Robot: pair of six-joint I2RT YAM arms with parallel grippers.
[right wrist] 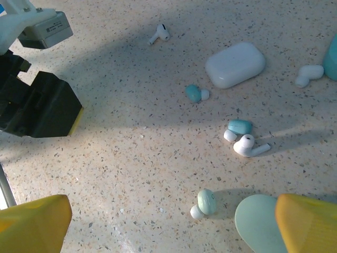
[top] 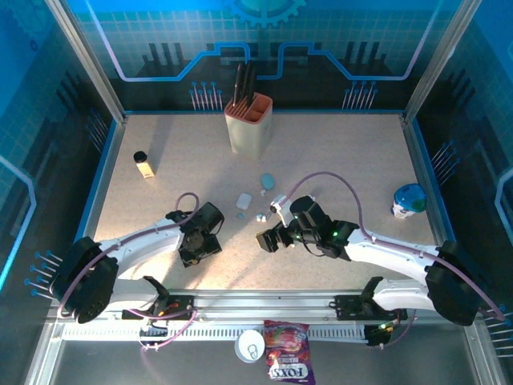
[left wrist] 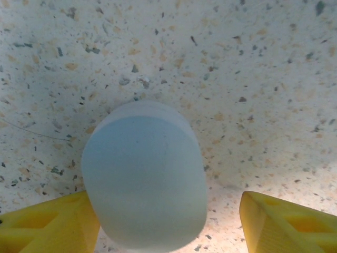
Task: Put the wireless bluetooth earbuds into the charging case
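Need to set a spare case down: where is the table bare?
Bare between the black-capped bottle and the beige holder, and between that holder and the blue-topped jar. Crowded mid-table, around the white case and earbuds.

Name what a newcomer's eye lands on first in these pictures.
The left claw comes first: its yellow fingers straddle a pale blue pebble-shaped case lying on the speckled table. Next come the earbuds, white and teal, scattered mid-table around a white case. At the far edge stands a beige holder with dark tools in it.
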